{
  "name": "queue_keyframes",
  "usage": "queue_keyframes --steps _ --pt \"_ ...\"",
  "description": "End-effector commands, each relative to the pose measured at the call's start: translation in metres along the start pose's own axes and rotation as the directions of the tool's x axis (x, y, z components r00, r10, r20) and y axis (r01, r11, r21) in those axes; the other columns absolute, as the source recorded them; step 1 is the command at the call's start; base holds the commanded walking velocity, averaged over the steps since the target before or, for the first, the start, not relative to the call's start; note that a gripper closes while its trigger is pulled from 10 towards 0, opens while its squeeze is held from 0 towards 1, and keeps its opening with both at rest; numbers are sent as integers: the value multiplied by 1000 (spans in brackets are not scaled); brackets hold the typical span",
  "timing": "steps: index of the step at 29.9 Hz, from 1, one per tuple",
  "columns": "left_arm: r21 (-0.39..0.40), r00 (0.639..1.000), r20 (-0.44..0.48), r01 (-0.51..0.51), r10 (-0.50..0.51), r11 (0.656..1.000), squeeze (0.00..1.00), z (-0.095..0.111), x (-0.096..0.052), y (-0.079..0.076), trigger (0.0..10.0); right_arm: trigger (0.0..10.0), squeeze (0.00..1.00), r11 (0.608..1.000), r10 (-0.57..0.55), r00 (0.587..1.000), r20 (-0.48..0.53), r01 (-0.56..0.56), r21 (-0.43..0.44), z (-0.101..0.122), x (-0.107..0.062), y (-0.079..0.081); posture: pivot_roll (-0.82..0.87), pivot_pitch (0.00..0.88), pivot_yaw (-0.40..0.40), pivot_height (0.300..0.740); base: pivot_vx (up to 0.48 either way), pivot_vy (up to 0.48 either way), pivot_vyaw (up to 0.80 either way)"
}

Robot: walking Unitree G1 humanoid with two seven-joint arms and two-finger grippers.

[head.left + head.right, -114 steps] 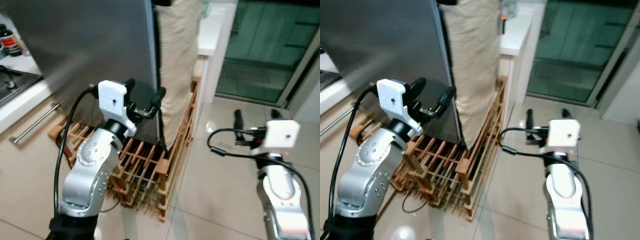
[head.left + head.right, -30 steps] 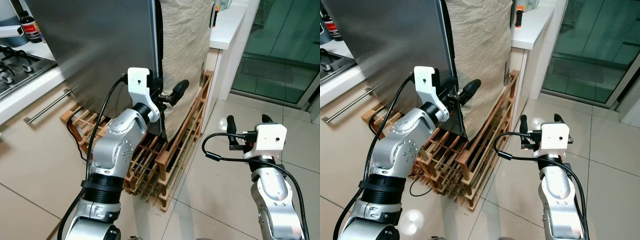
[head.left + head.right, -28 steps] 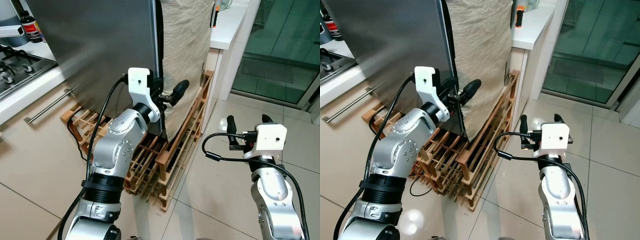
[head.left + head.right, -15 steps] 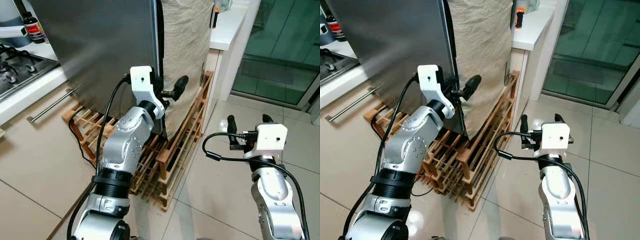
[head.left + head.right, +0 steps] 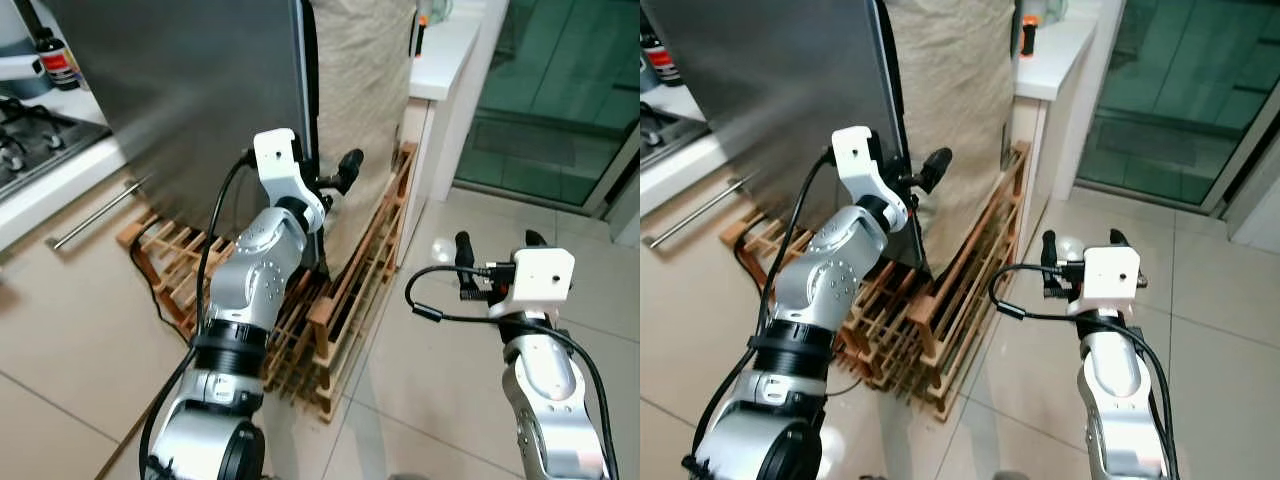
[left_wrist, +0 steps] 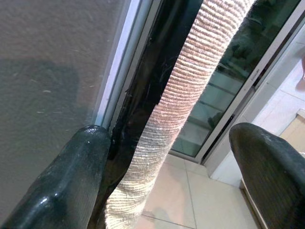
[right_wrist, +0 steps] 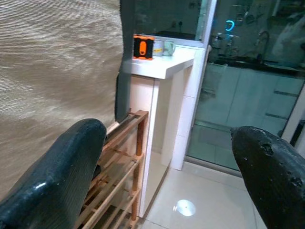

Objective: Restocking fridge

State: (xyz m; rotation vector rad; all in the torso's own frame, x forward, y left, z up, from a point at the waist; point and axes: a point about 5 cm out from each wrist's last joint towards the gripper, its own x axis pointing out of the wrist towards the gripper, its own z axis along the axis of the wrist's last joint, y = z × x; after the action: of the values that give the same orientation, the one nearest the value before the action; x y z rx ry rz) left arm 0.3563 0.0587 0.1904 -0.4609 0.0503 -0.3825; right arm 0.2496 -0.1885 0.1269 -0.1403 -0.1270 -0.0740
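Reaching at the tall grey steel fridge door (image 5: 190, 90) edge, the left gripper (image 5: 325, 185) is spread, empty. Left wrist view: one finger (image 6: 71, 181) touches the black seal; it may snag the beige ribbed cloth (image 6: 176, 95). Right gripper (image 5: 1080, 245) hovers open, empty.

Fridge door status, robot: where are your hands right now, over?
Left hand open at fridge door edge. Right hand open, idle over floor. Beige cloth hangs beside door.
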Motion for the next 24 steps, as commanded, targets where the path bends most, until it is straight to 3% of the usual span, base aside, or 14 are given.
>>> queue_keyframes --steps 1,7,13,14,15,17,19,20,21,23,24 --pt "-28 999 -42 -35 34 999 0 -8 4 2 10000 10000 0 1000 -1 1000 17 1 -5 3 4 1 -270 0 91 740 0 0 0" --pt "67 989 -64 135 -130 989 0 -12 12 -23 10000 10000 0 1000 -4 1000 20 4 -5 3 4 1 -270 0 88 740 0 0 0" --pt "80 967 -88 248 -241 965 0 -15 22 -50 10000 10000 0 1000 12 1000 26 -12 -5 5 6 3 -277 0 88 740 0 0 0" --pt "53 932 -97 356 -350 933 0 -17 27 -78 10000 10000 0 999 35 999 16 -35 -4 3 5 6 -288 0 88 740 0 0 0" --pt "53 932 -97 356 -350 933 0 -17 27 -78 10000 10000 0 999 35 999 16 -35 -4 3 5 6 -288 0 88 740 0 0 0" --pt "-22 889 -102 446 -446 895 0 -20 30 -105 10000 10000 0 999 50 999 2 -50 -5 1 4 8 -301 0 92 740 0 0 0" --pt "-179 814 -84 555 -575 812 0 -23 29 -147 10000 10000 0 998 70 997 -15 -70 -8 -2 3 11 -326 0 96 740 0 0 0" --pt "-199 787 -86 587 -611 785 0 -25 28 -161 10000 10000 0 997 74 997 -16 -75 -9 -3 3 12 -334 0 98 740 0 0 0" --pt "-199 787 -86 587 -611 785 0 -25 28 -161 10000 10000 0 997 74 997 -16 -75 -9 -3 3 12 -334 0 98 740 0 0 0" --pt "-256 710 -72 665 -700 701 0 -27 20 -192 10000 10000 0 997 81 997 -20 -81 -13 -3 2 15 -350 0 104 740 0 0 0" --pt "-256 710 -72 665 -700 701 0 -27 20 -192 10000 10000 0 997 81 997 -20 -81 -13 -3 2 15 -350 0 104 740 0 0 0"
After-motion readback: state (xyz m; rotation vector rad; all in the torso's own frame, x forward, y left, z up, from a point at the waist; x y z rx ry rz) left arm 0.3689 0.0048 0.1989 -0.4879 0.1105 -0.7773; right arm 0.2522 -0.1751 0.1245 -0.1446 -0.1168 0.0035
